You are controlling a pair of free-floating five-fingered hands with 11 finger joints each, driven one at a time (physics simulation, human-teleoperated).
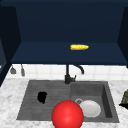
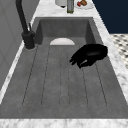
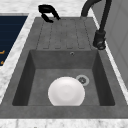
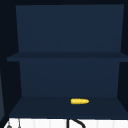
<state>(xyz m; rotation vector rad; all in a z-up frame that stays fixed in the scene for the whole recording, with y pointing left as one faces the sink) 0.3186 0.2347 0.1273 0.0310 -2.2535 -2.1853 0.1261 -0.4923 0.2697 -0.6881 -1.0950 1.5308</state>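
The left hand (image 1: 42, 97) hovers over the drainboard (image 1: 32, 105) with loosely curled fingers, holding nothing. The white plate (image 3: 66, 91) lies untouched in the basin (image 3: 100, 82); the corn cob (image 1: 79, 47) rests on the cabinet shelf (image 1: 45, 53).

In the front view a red ball (image 1: 67, 114) covers part of the white plate (image 1: 91, 108) and is cut by the lower edge, while a dark thing (image 1: 124, 98) at the right edge is too cropped to tell.

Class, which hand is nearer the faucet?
Left. The left hand is over the drainboard, left of and in front of the faucet. The right hand seems to be the dark shape at the picture's right edge, beyond the basin.
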